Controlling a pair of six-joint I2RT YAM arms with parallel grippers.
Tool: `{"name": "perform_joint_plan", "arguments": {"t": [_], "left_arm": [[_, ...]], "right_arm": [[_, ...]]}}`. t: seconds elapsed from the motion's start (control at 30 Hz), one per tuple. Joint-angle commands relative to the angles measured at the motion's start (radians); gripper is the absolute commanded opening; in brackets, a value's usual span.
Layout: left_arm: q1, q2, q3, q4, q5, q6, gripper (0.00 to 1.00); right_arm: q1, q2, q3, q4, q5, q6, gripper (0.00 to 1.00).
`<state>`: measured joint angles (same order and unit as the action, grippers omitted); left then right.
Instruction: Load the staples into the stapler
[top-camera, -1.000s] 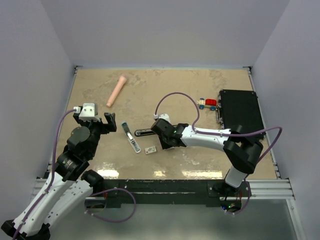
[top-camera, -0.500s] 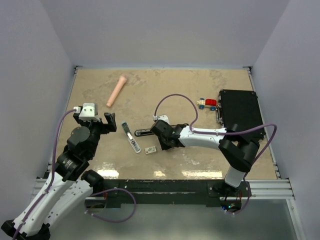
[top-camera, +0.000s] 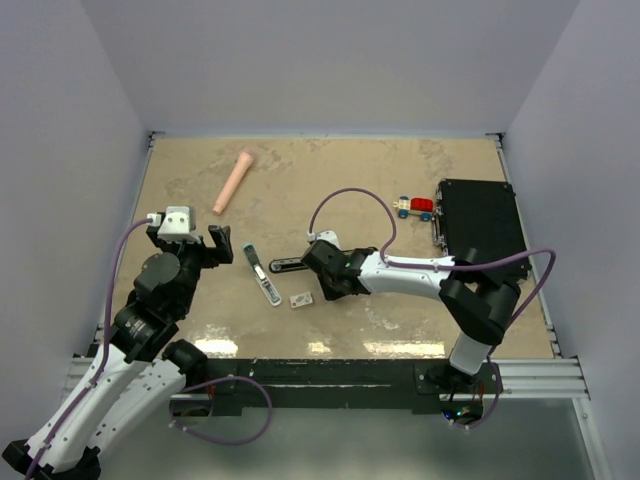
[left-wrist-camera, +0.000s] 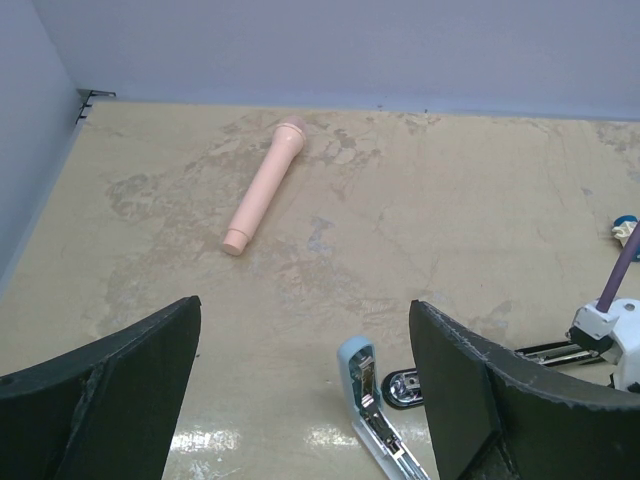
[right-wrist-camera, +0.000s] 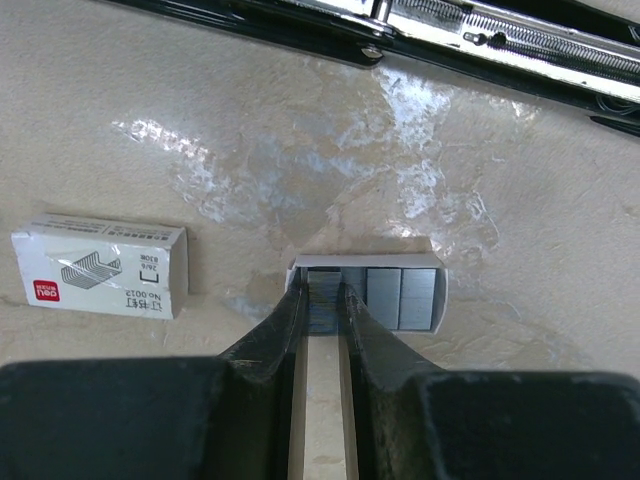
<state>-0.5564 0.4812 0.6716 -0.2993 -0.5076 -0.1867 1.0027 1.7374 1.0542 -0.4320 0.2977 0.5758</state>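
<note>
The right gripper (right-wrist-camera: 323, 305), jaws narrow, pinches one grey metal staple strip (right-wrist-camera: 322, 283) in its small white cardboard tray (right-wrist-camera: 365, 261). The tray sits at six o'clock of the opened black stapler (right-wrist-camera: 480, 35), likely to keep the carry short. The left gripper (left-wrist-camera: 303, 330) hangs wide and empty.

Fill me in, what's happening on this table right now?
The right gripper is down at the small white tray, fingers pinched on a staple strip that sits in the tray, not lifted yet. The staple box lies beside it, and the opened black stapler lies just beyond. The left gripper hovers open near the opened light-blue stapler, holding nothing.
</note>
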Motion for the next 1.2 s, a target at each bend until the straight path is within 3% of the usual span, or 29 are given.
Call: {"name": "perform_joint_plan", "arguments": {"t": [0.0,0.53,1.0,1.17], "left_arm": [[0.009,0.000,-0.007,0.043,0.007,0.020,0.89],[0.016,-0.001,-0.007,0.043,0.017,0.016,0.89],[0.019,-0.047,-0.012,0.045,-0.014,0.007,0.89],[0.024,-0.096,-0.017,0.042,-0.094,-0.011,0.89]], "right_arm": [[-0.004,-0.070,0.023,-0.043,0.029,-0.022,0.09],[0.039,-0.127,0.065,0.045,0.029,-0.105,0.09],[0.209,0.014,0.197,0.251,0.106,-0.119,0.07],[0.235,0.092,0.257,0.286,0.106,-0.136,0.07]]}}
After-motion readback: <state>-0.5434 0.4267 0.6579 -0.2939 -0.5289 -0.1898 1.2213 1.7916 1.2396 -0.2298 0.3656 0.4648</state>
